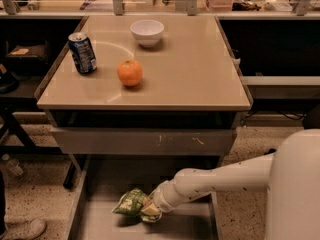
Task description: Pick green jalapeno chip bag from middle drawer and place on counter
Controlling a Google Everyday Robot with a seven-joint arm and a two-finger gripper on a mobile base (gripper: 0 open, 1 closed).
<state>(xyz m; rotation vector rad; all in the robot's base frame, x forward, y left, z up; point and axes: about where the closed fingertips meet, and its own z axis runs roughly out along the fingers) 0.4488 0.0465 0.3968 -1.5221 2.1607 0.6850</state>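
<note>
My gripper (151,211) sits in the middle drawer (185,227), touching the green jalapeno chip bag (129,202) on its floor; it is closed on the bag.

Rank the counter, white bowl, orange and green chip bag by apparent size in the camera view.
1. the counter
2. the green jalapeno chip bag, even though the gripper, down in the middle drawer, covers part of the bag
3. the white bowl
4. the orange, smallest
</note>
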